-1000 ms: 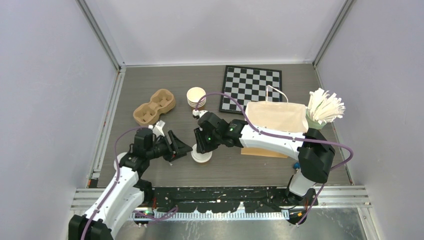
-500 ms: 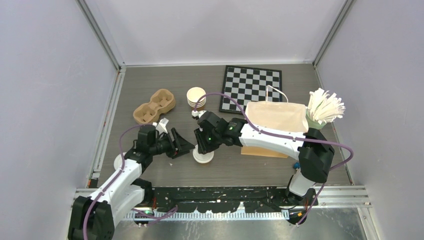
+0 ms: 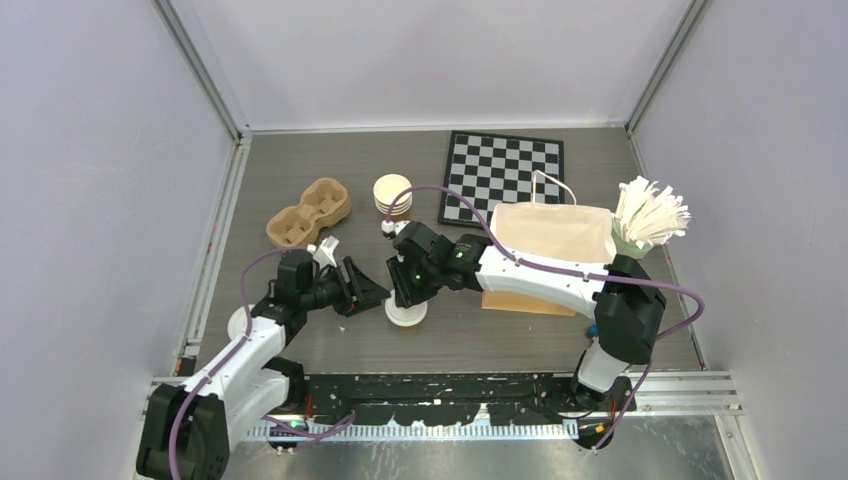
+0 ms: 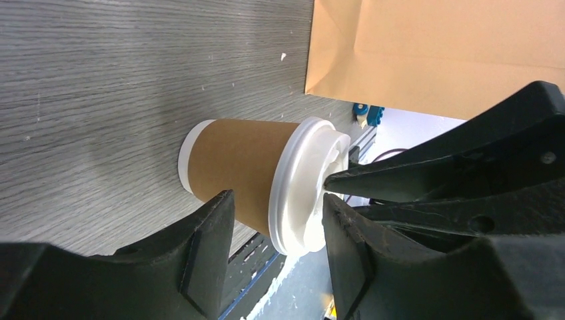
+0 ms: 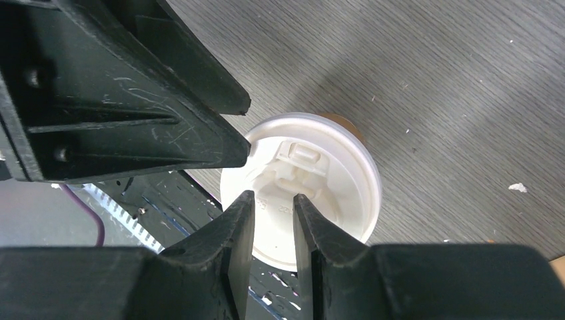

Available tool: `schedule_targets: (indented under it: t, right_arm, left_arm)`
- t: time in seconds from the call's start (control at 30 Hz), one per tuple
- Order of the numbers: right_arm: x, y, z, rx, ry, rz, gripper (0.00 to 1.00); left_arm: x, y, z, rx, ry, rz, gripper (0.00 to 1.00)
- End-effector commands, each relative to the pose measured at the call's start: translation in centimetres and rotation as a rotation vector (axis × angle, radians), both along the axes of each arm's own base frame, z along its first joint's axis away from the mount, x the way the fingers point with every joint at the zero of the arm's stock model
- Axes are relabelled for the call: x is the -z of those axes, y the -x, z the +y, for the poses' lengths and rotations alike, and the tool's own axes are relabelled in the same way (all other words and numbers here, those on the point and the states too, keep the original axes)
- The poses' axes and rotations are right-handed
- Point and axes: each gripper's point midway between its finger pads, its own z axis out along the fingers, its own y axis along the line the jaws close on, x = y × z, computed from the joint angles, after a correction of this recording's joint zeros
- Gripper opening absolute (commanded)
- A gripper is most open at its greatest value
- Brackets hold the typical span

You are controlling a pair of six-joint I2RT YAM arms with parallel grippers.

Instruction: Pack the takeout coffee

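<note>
Grey wood-grain tabletop [image 3: 300,160]; brown paper bag [image 3: 553,232] standing upright at the right, the right arm [image 3: 540,280] crossing its near edge, chessboard [image 3: 505,170] just behind it. Low over the tabletop, left gripper [image 4: 276,200] about half open, its tips just beside the coffee cup [image 3: 405,314] and not clamped on it; right gripper [image 5: 270,197] above the cup, jaws narrow with a slit between them, nothing pinched, one tip touching the lid [image 5: 333,180]. The cup is tan with a white lid, upright near the front edge, left of the bag and apart from it.
</note>
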Motion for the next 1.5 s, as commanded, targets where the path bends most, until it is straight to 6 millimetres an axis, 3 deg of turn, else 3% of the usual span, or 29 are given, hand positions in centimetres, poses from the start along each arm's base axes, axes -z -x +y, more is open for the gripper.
schedule_targets:
  t: [0.0,0.33,0.67,0.8,1.0,1.23,1.33,1.47]
  right_arm:
    - [-0.6,0.0,0.3,-0.015,0.013,-0.001,0.34]
    - [-1.5,-0.1,0.5,-0.019,-0.004,-0.015,0.35]
    - [-4.8,0.8,0.6,-0.042,-0.094,-0.019,0.46]
    - [-4.8,2.9,0.4,-0.205,-0.092,-0.071,0.54]
    - [-5.3,3.1,-0.9,-0.419,-0.016,-0.329,0.6]
    - [-4.3,6.2,-1.6,-0.861,-0.079,-0.621,0.66]
    - [-4.1,6.4,-1.4,-0.954,-0.13,-0.754,0.68]
    - [-3.9,6.5,-1.3,-1.004,-0.135,-0.798,0.67]
  left_arm:
    - [-0.3,-0.2,-0.4,0.03,0.012,-0.053,0.52]
    - [-0.4,-0.1,-1.1,0.053,0.029,-0.065,0.54]
    - [0.3,-0.1,-1.1,0.059,0.003,-0.061,0.54]
    - [0.7,-0.2,-1.0,0.06,-0.025,-0.05,0.53]
    - [1.0,-0.1,-1.0,0.07,-0.044,-0.046,0.5]
    - [1.5,0.2,-0.9,0.074,-0.065,-0.036,0.49]
    - [1.6,0.3,-0.9,0.075,-0.071,-0.034,0.47]
    - [1.6,0.4,-1.0,0.08,-0.072,-0.034,0.47]
